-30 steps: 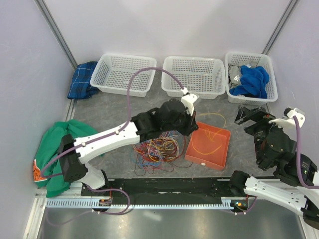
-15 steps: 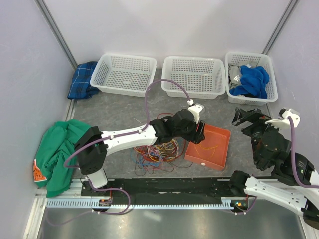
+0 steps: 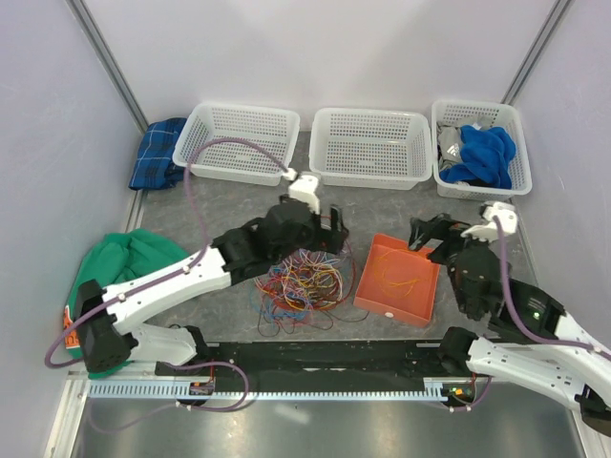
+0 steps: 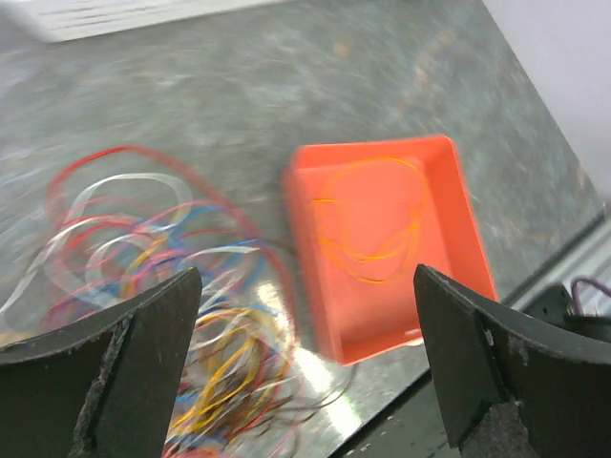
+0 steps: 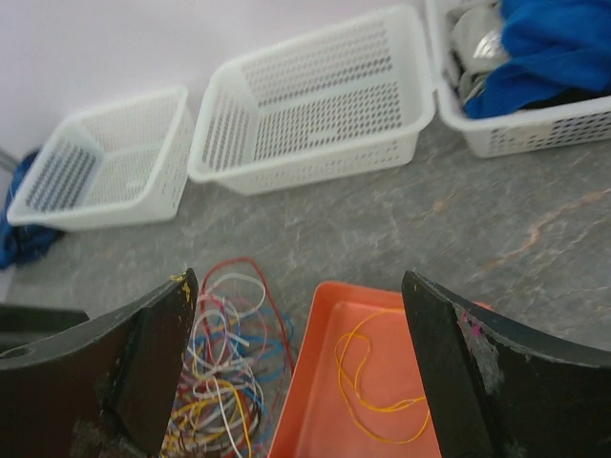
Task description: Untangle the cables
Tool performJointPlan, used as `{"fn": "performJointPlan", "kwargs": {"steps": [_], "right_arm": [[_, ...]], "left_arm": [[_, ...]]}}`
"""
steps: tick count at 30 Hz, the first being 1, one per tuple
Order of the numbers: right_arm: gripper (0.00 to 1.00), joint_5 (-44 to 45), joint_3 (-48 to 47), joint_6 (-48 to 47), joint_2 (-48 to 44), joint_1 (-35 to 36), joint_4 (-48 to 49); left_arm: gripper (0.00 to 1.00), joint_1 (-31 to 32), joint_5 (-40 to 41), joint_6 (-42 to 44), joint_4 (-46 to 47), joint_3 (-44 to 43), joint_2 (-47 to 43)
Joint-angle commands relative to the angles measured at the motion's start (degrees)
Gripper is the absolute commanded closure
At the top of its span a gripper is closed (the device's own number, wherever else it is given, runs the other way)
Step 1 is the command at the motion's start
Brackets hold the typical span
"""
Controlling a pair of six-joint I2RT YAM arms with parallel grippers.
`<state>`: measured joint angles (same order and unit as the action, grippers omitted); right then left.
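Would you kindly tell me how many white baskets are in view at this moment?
3, in a row at the far side: the left basket, the middle basket, and the right basket, which holds blue cloth. None seems hidden.

This is a robot lab cell. Plain white walls and metal posts enclose a grey table. Arms are bolted to a rail.
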<state>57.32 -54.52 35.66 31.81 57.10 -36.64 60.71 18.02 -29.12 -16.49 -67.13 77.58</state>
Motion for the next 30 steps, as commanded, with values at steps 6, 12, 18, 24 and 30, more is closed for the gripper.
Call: {"fn": "performJointPlan", "kwargs": {"steps": [6, 12, 18, 24, 30], "right_arm": [[0.04, -15.12, 7.23, -0.42, 5.36, 0.03, 10.10], [0.04, -17.42, 9.96, 0.90, 7.47, 0.03, 11.68], [0.04, -18.82, 11.19, 0.99, 9.49, 0.03, 13.53], [0.02, -20.14, 11.02, 0.64, 10.29, 0.03, 14.49], [0.02, -17.43, 12.24, 1.86, 10.21, 0.03, 19.14]], "left_arm": [[0.00, -9.73, 1.14, -13.14, -6.01, 17.29, -3.76], [0.00, -10.26, -2.46, -17.62, -5.14, 21.15, 0.46], [0.73, -10.26, -3.52, -17.02, -2.50, 22.84, 2.14], [0.98, -10.17, -0.45, -12.03, -2.49, 20.91, -9.89], [0.98, -10.17, -1.40, -3.24, -3.90, 12.84, -20.27]]}}
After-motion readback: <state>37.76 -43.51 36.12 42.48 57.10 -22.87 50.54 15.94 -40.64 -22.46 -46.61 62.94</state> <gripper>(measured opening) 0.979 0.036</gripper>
